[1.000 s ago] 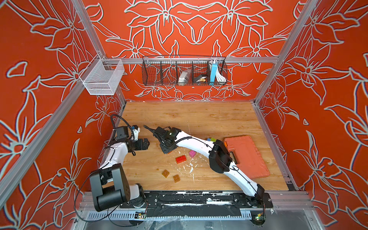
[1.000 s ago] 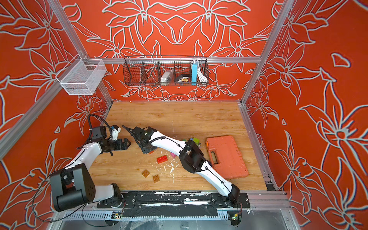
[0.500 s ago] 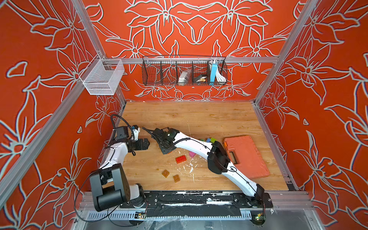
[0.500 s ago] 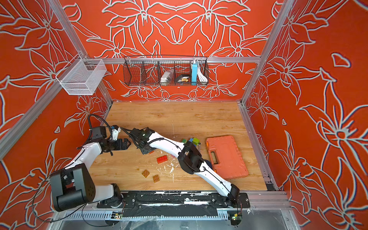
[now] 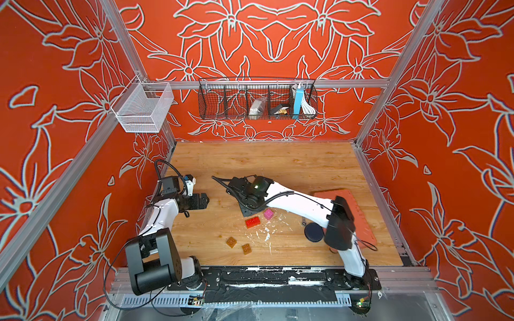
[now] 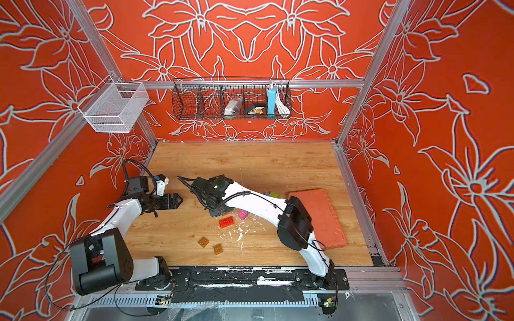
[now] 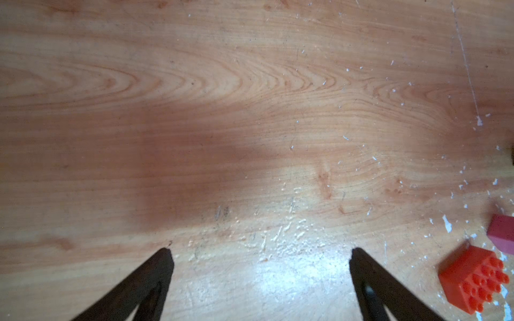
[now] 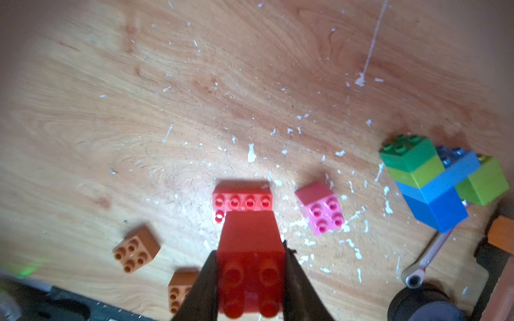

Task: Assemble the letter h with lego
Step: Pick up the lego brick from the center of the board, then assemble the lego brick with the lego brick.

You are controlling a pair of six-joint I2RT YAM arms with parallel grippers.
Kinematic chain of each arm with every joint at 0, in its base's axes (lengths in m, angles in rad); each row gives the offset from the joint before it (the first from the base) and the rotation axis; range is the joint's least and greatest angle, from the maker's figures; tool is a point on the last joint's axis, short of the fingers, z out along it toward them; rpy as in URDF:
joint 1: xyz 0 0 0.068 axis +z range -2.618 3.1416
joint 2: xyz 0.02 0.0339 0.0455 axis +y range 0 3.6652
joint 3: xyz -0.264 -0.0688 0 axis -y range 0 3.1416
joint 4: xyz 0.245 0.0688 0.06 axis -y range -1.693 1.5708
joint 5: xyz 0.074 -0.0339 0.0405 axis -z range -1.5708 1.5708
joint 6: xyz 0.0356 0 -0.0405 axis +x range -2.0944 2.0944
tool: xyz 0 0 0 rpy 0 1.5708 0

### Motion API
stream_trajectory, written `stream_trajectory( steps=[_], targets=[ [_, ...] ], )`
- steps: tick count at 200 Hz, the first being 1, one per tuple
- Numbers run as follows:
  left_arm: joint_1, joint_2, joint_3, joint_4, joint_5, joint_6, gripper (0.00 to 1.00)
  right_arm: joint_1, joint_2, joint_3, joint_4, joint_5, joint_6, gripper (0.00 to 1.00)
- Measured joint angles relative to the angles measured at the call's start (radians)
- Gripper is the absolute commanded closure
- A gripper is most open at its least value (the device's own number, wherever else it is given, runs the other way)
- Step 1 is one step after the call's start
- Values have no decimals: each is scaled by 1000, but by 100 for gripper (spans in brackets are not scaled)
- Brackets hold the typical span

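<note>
The left pincer (image 5: 204, 200) (image 7: 260, 253) stands at the left side of the desk (image 5: 264, 166), its jaws spread wide with only bare wood between the fingertips (image 7: 164, 264); it holds nothing and touches no brick. To its right and nearer the front edge, two brown bricks (image 5: 231, 242) (image 5: 246, 248) lie studs up, close to each other but apart. Farther back and right of them, a long red brick (image 5: 252, 222) (image 8: 242, 197) lies flat on the desk among white flecks. The right pincer (image 5: 247, 209) (image 8: 250, 258) is positioned just behind this long red brick, near the desk centre. Its jaws are narrow and clamped on the two sides of a red brick (image 8: 249, 236). In the right wrist view, this red brick overlaps the near edge of the long red brick; whether the two touch cannot be determined. In both top views the held brick is hidden under the wrist. A pink brick (image 5: 268, 214) (image 8: 319, 211) lies just right of the long red brick, tilted and apart from it. Farther right, a stack of green, lime and blue bricks (image 8: 434, 180) (image 6: 272, 195) stands on the desk, mostly hidden behind the right arm in both top views. A wrench (image 8: 428, 258) lies near this stack, with a black disc (image 5: 313, 233) beside it toward the front. An orange case (image 5: 364, 222) lies flat at the right edge of the desk, well apart from the loose bricks.
</note>
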Motion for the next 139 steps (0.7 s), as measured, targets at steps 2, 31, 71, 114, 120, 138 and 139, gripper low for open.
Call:
stream_trajectory(
  steps=[2, 31, 71, 114, 120, 138, 139],
  targets=[
    [0, 0, 0, 0, 0, 0, 1, 2, -12, -10, 6, 0, 7, 79],
    [0, 8, 0, 0, 0, 0, 1, 26, -90, -146, 107, 13, 82, 81],
    [0, 11, 0, 0, -1, 0, 1, 37, -64, -270, 228, 1, 128, 82],
    [0, 7, 0, 3, -23, -8, 1, 37, -17, -272, 304, -6, 128, 81],
    [0, 6, 0, 3, -24, -8, 1, 37, -10, -272, 314, -9, 127, 81],
    [0, 6, 0, 3, -25, -8, 1, 37, 7, -272, 325, -12, 125, 82],
    [0, 6, 0, 3, -25, -8, 1, 37, 8, -272, 325, -12, 125, 82]
  ],
)
